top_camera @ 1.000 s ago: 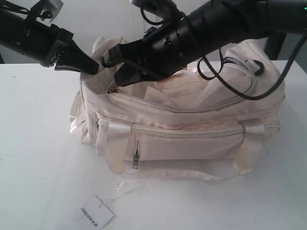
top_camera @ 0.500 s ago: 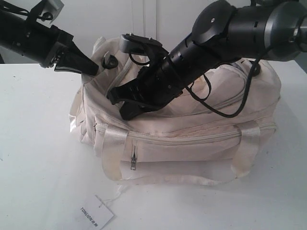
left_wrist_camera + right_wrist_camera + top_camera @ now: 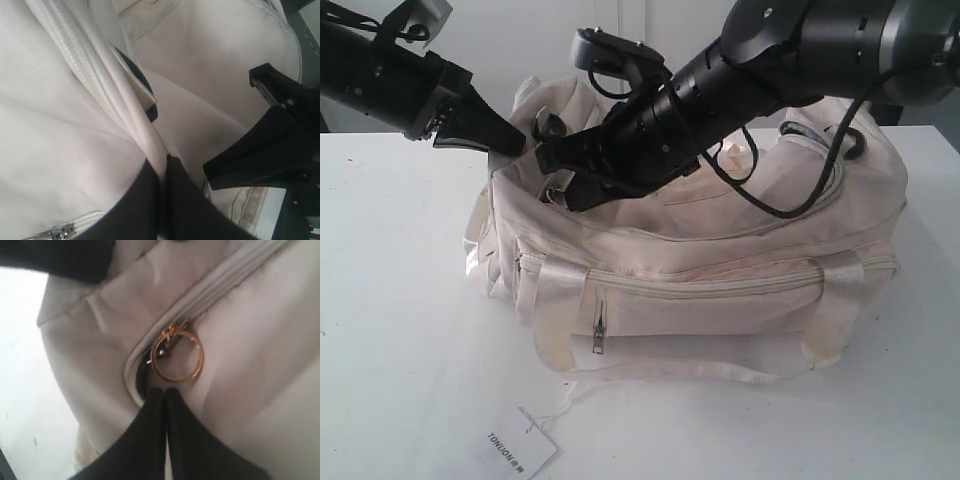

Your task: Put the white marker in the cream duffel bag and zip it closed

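Grippers | right gripper point(image 3: 162, 391) closed, empty, beside gold zipper pull point(image 3: 176, 379) | left gripper point(image 3: 162, 161) pinching cream duffel bag point(image 3: 60, 140) seam

Cream duffel bag point(image 3: 720, 275); gold zipper ring point(image 3: 177, 359); white tag point(image 3: 520, 447), black lettering; white table point(image 3: 400, 350).

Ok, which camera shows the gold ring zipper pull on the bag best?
The right wrist view: the gold ring pull hangs large and sharp on the zipper of the cream duffel bag, just past the shut right gripper. In the exterior view it's small and blurry; the left wrist view misses it.
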`<state>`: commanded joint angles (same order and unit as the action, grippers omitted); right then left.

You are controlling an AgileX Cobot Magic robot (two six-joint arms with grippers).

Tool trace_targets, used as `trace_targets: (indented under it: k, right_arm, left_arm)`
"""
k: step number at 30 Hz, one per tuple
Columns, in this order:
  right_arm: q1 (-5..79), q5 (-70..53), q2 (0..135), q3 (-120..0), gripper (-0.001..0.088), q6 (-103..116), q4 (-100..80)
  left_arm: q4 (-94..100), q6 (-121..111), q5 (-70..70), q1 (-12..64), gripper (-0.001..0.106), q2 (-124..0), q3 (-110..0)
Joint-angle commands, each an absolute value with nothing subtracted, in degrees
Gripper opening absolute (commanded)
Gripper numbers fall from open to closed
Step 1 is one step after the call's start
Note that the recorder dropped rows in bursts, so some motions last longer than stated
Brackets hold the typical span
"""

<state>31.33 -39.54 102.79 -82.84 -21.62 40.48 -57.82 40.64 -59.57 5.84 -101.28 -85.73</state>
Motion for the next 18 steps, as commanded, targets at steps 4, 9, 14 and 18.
trace_targets:
  k: [4,9,14,18]
  right_arm:
    - [31.3,-37.1,103.0,-82.8,0.0002,-20.3,40.6]
    - [31.3,-36.9,104.1,-82.8,0.0119,-20.3,42.4]
    - [31.4,-36.6,104.7,-82.8,0.0275,-20.3,44.5]
    - [31.4,-36.6,104.7,-82.8,0.0334,-20.4,45.6]
  left_arm:
    - [-57.8,40.6,-59.6,5.8,0.000,-101.3,-85.7]
    - [-57.8,40.6,-59.6,5.8,0.000,-101.3,-85.7]
    - [-57.8,40.6,-59.6,5.8,0.000,-101.3,-85.7]
    - [-57.8,40.6,-59.6,5.8,0.000,-101.3,-85.7]
